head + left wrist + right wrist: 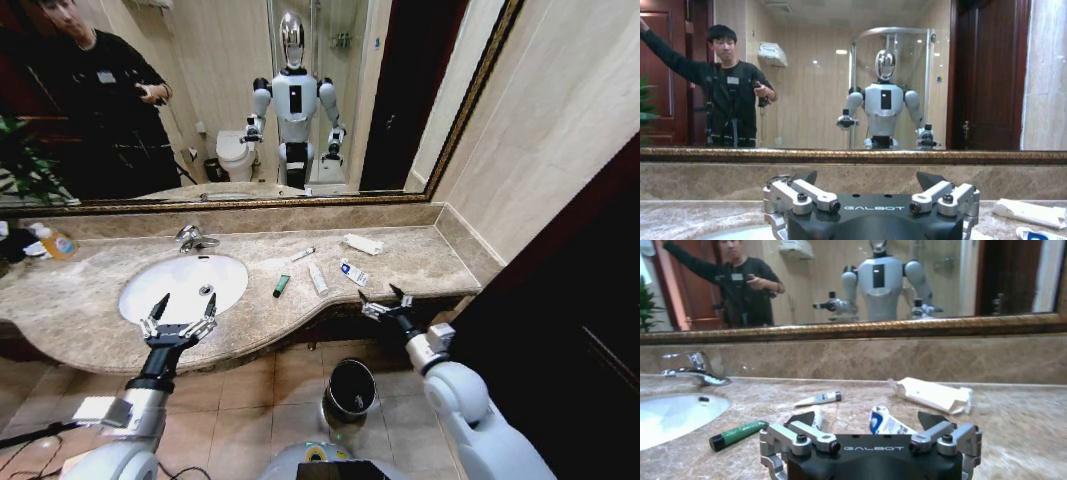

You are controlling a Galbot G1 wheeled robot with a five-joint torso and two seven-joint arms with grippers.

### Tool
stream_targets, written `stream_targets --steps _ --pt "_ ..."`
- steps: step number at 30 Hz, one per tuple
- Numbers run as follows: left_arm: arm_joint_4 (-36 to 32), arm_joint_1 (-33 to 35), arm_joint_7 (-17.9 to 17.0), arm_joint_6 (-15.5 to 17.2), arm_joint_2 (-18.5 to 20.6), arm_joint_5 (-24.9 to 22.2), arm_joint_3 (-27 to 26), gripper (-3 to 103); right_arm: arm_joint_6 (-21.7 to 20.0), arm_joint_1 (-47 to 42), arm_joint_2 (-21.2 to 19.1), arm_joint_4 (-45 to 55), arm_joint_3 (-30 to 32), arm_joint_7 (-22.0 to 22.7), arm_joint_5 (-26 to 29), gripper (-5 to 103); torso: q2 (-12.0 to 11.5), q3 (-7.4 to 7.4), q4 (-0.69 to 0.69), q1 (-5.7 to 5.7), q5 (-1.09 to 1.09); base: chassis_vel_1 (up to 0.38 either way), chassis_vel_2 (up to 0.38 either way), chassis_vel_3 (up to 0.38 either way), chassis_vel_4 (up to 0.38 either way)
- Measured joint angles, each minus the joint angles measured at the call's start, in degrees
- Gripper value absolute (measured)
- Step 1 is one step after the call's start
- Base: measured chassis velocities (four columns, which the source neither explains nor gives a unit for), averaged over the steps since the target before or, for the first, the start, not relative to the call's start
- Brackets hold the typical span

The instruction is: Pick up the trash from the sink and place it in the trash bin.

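The trash lies on the marble counter right of the sink (160, 285), not in the basin: a dark-green tube (282, 285), a white tube (318, 279), a white-and-blue sachet (353, 272), a small white tube (303, 254) and a flat white pack (363, 244). My left gripper (180, 318) hovers open over the basin's front rim. At the counter's front edge my right gripper (386, 300) is open and empty, just short of the sachet (883, 421), with the green tube (739, 435) off to one side. The black trash bin (350, 388) stands on the floor below.
A chrome faucet (190, 238) sits behind the basin. A clear bottle of orange liquid (57, 243) stands at the counter's far left. A mirror backs the counter and a wall closes its right end. The floor is tiled around the bin.
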Motion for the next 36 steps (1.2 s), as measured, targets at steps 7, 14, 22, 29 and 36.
stream_targets --steps 7,14,22,29,36 --pt "0.0 0.0 0.0 0.0 0.0 0.0 0.0 100 1.2 7.2 -2.8 -6.6 -0.9 -3.0 2.9 100 0.0 0.0 0.0 0.0 0.0 0.0 0.0 0.0 0.0" --pt "0.0 0.0 0.0 0.0 0.0 0.0 0.0 100 -0.3 16.6 -7.6 -16.2 -4.1 -8.6 11.4 100 0.0 0.0 0.0 0.01 0.0 0.0 0.0 0.0 0.0" --pt "0.0 0.0 0.0 0.0 0.0 0.0 0.0 100 -4.6 25.8 -8.3 -23.9 -8.5 -11.4 16.9 100 0.0 0.01 0.0 0.01 -0.01 0.0 0.0 0.0 0.0" --pt "0.0 0.0 0.0 0.0 0.0 0.0 0.0 100 -4.9 30.1 -6.8 -28.2 -11.1 -10.6 16.5 100 0.0 0.0 0.0 0.01 0.0 0.0 0.0 0.0 0.0" --pt "0.0 0.0 0.0 0.0 0.0 0.0 0.0 100 -5.7 34.3 -6.7 -31.7 -13.8 -10.6 16.1 100 0.0 0.0 0.0 0.01 -0.01 0.0 0.0 0.0 0.0"
